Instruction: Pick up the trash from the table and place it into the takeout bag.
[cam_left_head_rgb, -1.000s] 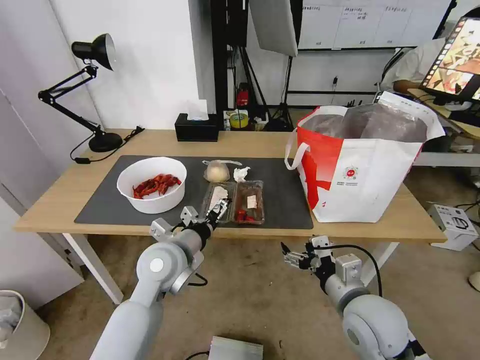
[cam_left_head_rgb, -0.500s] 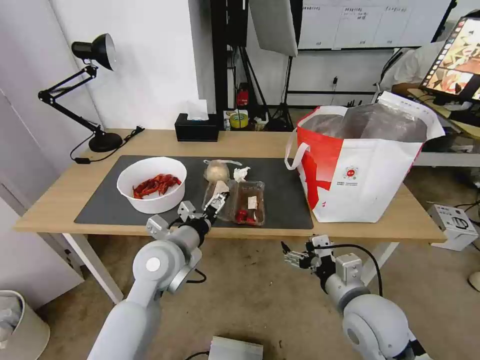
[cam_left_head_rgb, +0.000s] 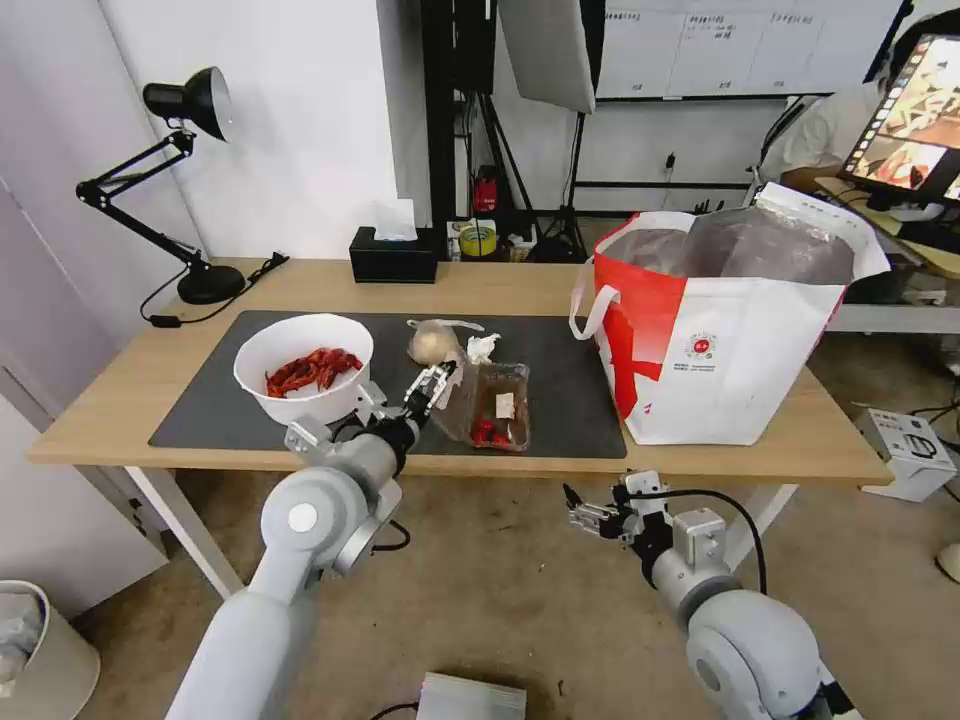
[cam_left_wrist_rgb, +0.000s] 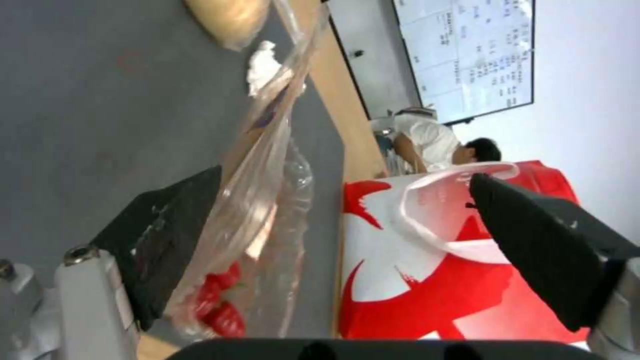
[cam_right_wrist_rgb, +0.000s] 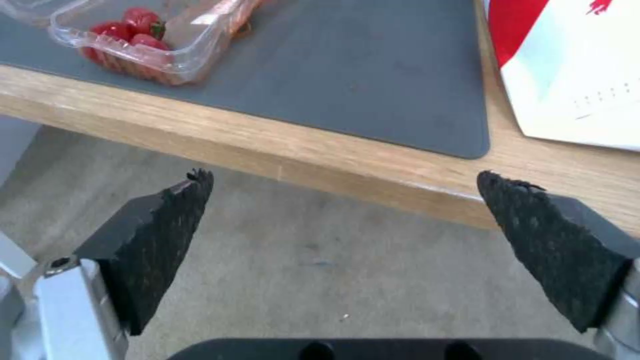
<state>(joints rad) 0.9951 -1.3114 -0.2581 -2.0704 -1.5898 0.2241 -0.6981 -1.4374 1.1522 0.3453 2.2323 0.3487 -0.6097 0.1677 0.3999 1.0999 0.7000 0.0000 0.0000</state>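
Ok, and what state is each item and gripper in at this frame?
left gripper: open, one finger against the food box's raised lid half.
right gripper: open, below the table edge.
food box: hinged open, lid half tilted up, scraps inside.
bowl: upright, red shells inside.
takeout bag: upright, mouth open.
knotted bag: tied shut.
tissue: crumpled.

White wall (cam_left_head_rgb: 300, 120), beige floor (cam_left_head_rgb: 520, 600), black desk lamp (cam_left_head_rgb: 190, 110), whiteboard (cam_left_head_rgb: 740, 45)
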